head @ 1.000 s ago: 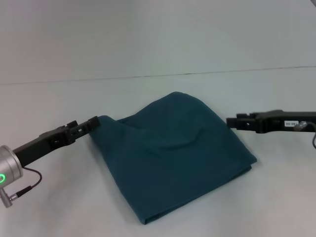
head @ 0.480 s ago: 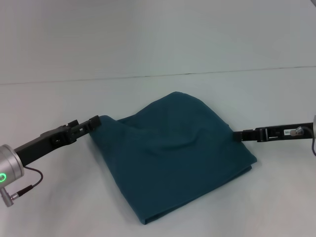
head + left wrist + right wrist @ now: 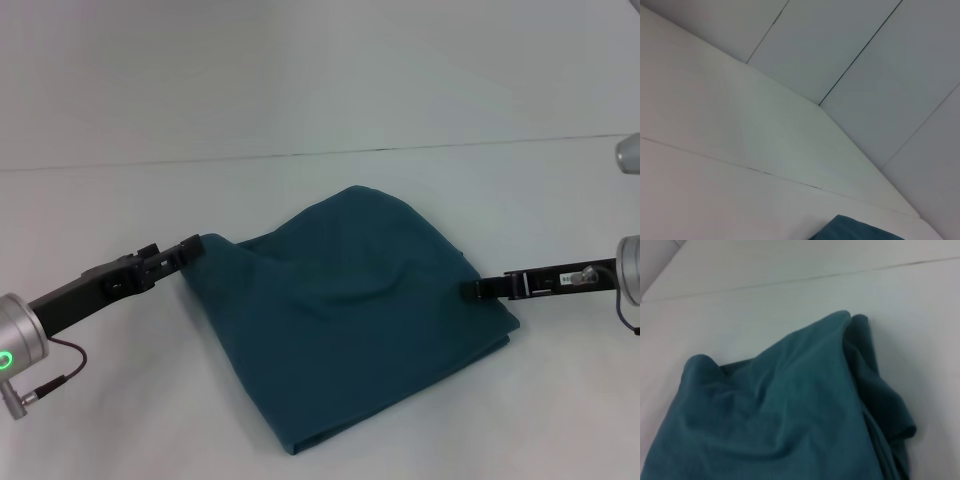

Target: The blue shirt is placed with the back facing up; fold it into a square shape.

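Observation:
The blue shirt [image 3: 350,310] lies bunched in a rough folded heap in the middle of the white table [image 3: 560,400]. My left gripper [image 3: 190,247] is at the heap's left corner and is open; that corner is drawn up into a point toward the fingers. From the right, my right gripper [image 3: 473,290] reaches in low, and its tip touches the shirt's right edge. The right wrist view is mostly filled with the shirt's [image 3: 790,415] wrinkled folds. Only a small corner of the shirt [image 3: 855,231] shows in the left wrist view.
The white table runs back to a seam [image 3: 320,153] where the pale wall begins. Bare tabletop lies all round the heap, and nothing else stands on it.
My right arm has dropped lower and turned edge-on, and its tip now meets the shirt's right edge lower down. The left arm and the shirt have not moved.

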